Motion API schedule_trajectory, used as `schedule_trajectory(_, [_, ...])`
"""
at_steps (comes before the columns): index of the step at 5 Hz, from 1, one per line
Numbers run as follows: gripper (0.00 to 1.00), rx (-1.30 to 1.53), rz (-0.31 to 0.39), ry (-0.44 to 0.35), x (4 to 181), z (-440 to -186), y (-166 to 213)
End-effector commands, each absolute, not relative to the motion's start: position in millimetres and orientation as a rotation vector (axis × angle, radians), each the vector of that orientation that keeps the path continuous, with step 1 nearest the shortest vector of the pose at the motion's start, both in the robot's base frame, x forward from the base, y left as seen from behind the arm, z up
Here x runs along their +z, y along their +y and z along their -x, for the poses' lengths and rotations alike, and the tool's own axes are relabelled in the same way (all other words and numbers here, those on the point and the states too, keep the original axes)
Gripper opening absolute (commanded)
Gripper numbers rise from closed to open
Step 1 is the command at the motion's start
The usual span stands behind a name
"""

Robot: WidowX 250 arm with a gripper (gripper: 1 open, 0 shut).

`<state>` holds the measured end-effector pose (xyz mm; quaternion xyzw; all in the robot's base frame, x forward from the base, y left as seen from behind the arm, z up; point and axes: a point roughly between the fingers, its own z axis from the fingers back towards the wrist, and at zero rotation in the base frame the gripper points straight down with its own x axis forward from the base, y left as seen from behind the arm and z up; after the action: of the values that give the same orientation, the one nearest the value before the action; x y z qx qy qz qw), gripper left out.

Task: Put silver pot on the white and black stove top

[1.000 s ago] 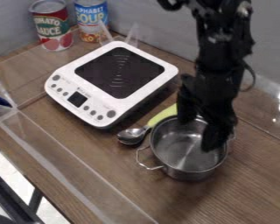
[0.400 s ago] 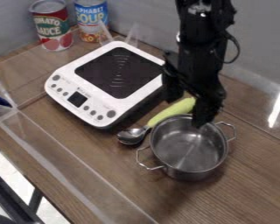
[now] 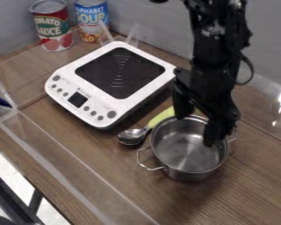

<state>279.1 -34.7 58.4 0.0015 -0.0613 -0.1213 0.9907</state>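
Note:
The silver pot (image 3: 188, 151) stands upright and empty on the wooden table, in front of and to the right of the white and black stove top (image 3: 113, 81). My gripper (image 3: 198, 126) points straight down over the pot's far rim and is open. One finger (image 3: 178, 109) hangs just outside the rim at the back left. The other finger (image 3: 218, 134) reaches down at the pot's right side, and I cannot tell whether it touches the wall. Nothing is held between them. The stove's black glass square is bare.
A small metal spoon (image 3: 133, 134) lies by the stove's front corner, next to the pot. A yellow-green object (image 3: 164, 115) lies between stove and pot, partly behind my finger. Two cans (image 3: 52, 25) (image 3: 92, 18) stand at the back left. A clear plastic sheet (image 3: 14, 114) stands at the left.
Half a second ago the gripper was higher and further left, above the yellow-green object; it has come back down and right over the pot. The pot has not moved.

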Motion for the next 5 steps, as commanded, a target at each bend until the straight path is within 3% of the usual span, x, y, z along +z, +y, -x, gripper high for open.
schedule_trajectory(1, [1.00, -0.228, -0.026, -0.154, 66.4, -279.5, -34.7])
schedule_trajectory(2, [1.00, -0.199, -0.037, -0.153, 67.4, -278.5, -32.3])
schedule_trajectory(5, [1.00, -0.173, -0.055, -0.148, 43.4, -281.2, -26.0])
